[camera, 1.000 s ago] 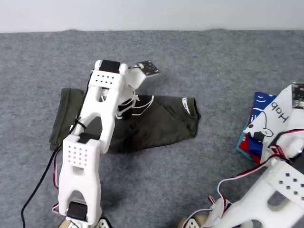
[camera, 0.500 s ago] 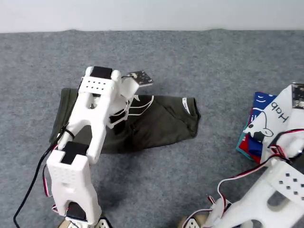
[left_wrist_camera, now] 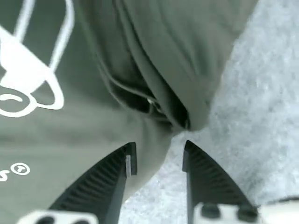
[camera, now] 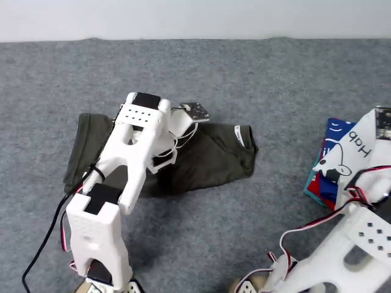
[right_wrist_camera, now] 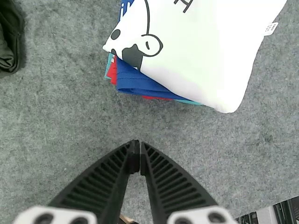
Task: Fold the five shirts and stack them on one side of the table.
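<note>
Olive shirt (camera: pixel 214 155) lies crumpled on the grey table (camera: pixel 287 79), and I see my left gripper (left_wrist_camera: pixel 158 156) spread apart over its edge. My right gripper (right_wrist_camera: pixel 139 150) is closed together near the folded stack (right_wrist_camera: pixel 196 51).

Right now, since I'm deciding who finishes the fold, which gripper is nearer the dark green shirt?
Left. The left gripper is open over the dark green shirt; the right gripper is shut beside the folded stack.

One olive shirt (camera: pixel 214 155) lay centre-left; one stack (camera: pixel 339 160) at the right edge showed four folded layers; two arms (camera: pixel 119 183) stood below.
</note>
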Robot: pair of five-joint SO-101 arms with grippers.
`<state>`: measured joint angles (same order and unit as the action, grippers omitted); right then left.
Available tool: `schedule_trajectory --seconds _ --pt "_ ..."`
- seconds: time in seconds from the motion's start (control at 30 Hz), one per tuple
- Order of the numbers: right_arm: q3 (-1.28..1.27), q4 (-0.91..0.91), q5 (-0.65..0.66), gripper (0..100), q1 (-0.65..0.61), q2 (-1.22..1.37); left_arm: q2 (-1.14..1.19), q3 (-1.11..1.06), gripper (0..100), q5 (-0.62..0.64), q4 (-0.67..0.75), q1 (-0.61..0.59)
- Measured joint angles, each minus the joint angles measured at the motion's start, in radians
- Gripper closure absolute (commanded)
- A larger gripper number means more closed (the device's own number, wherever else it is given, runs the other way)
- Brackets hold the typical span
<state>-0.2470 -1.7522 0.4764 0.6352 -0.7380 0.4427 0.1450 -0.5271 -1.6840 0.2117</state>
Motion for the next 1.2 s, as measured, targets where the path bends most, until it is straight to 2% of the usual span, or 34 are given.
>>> schedule_trajectory --seconds 0.3,0.63,1.0,1.2 --pt "0.0 -0.002 0.0 98.3 0.0 0.0 0.0 0.0 83 0.064 0.135 0.0" --pt "0.0 -0.002 0.0 98.3 0.0 0.0 0.0 0.0 83 0.1 0.141 0.086" --pt "0.0 -0.002 0.063 98.3 0.0 0.0 0.0 0.135 83 0.101 0.002 0.157" --pt "0.0 -0.002 0.063 98.3 0.0 0.0 0.0 0.15 83 0.101 -0.005 0.164"
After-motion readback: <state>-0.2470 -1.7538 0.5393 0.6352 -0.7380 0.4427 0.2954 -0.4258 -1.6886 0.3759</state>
